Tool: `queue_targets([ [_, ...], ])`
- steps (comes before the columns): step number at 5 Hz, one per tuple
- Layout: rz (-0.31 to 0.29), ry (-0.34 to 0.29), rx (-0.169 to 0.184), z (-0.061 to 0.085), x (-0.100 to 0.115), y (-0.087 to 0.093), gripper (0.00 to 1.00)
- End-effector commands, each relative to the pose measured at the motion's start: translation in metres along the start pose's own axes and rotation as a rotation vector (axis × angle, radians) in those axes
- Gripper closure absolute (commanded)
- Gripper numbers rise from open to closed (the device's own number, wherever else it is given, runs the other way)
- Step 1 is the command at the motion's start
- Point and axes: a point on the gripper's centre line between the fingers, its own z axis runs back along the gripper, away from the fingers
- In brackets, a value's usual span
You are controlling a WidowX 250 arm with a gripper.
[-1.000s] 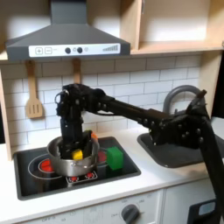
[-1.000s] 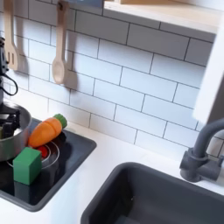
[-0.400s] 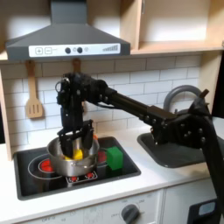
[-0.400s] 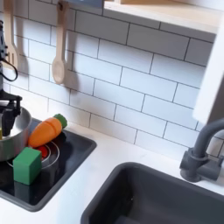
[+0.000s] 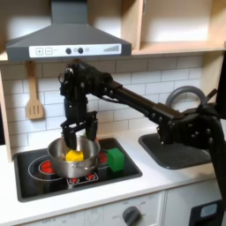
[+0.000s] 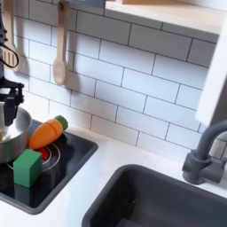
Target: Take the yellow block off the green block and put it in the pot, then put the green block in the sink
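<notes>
A: Starting nearest in the second exterior view: the green block is sitting alone on the black hob, its flat faces roughly square to the hob's edge. Being a cube, it has no long axis to speak of. Nothing is resting on top of it.

B: And just behind it the toy carrot is lying on its side, its long axis running from the orange tip at the second exterior view's left up to the green top at the right.

A: In the first exterior view the yellow block is lying inside the pot, a corner tilted up a little.

B: So what is changing? A second ago the tool was down in the pot around the yellow block. Now it is rising but still partly inside the pot, fingers spread apart and gripping nothing.

A: I'm reading that as the first half done: yellow block released in the pot. The green block is waiting to be picked up next.

B: Farthest right in the first exterior view, the sink is sitting in the white surface with no block visible in it.
</notes>
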Motion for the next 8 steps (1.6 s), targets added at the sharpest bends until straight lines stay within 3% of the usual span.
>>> queue_targets([
  [1,-0.030,-0.030,-0.029,0.012,-0.011,-0.015,0.00],
  [2,-0.057,-0.047,-0.027,0.016,-0.023,-0.027,0.00],
  [4,-0.117,-0.033,-0.018,0.006,-0.040,-0.054,0.00],
  [5,-0.118,-0.024,-0.019,0.001,-0.044,-0.061,0.00],
  [8,-0.148,0.004,0.043,-0.023,-0.049,-0.066,0.00],
])
